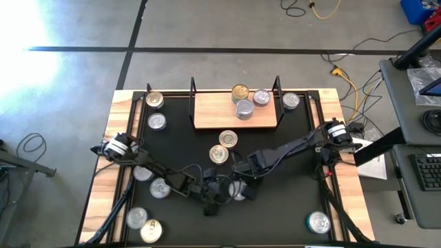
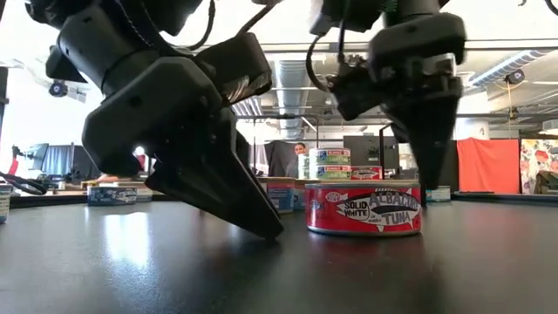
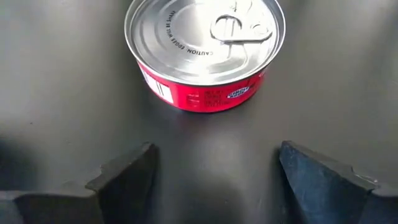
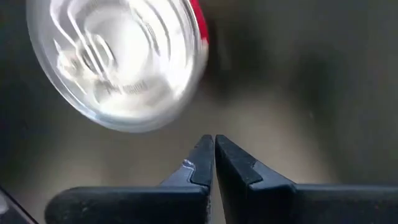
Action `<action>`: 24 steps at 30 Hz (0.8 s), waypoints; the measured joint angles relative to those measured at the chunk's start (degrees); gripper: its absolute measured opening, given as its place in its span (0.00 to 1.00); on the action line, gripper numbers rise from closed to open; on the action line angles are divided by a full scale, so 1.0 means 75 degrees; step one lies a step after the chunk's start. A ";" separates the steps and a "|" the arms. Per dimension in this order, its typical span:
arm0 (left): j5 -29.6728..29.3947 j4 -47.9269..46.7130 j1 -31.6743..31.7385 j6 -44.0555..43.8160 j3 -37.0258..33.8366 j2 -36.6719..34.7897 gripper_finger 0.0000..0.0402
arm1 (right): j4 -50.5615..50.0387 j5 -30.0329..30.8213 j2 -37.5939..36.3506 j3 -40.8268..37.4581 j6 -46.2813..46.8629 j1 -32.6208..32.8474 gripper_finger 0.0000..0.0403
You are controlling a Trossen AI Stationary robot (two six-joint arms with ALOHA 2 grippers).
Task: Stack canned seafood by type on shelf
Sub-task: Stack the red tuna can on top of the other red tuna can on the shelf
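Low in the centre of the high view, on the black wood-edged desk: short round red-labelled tuna tin with silver pull-tab lid, upright, round, so no long axis. Directly ahead of the left hand, fingers spread wide, empty, the nearer. Right hand pinched shut, just beside. Light-wood shelf upper centre.

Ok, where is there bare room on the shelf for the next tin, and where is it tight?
The shelf is bare across its left half, from the left wire posts to the tins clustered at its right end. It is tightest across its right half, where the tins are clustered.
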 joint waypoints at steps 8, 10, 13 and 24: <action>0.0493 -0.0150 0.0174 -0.0078 0.0003 -0.0008 0.87 | -0.0048 0.0040 0.0035 -0.0252 0.0517 0.0553 0.02; 0.0586 -0.0263 0.0215 0.0015 0.0023 -0.0008 0.89 | -0.0041 0.0040 0.0035 -0.0301 0.0661 0.0646 0.02; 0.0684 -0.0708 0.0250 0.0144 0.0140 -0.0005 0.93 | -0.0050 0.0040 0.0035 -0.0339 0.0744 0.0720 0.02; -0.0190 0.0189 0.0257 0.0471 0.0019 0.0062 0.99 | 0.0436 0.0392 0.0035 -0.0441 0.0756 0.0662 0.02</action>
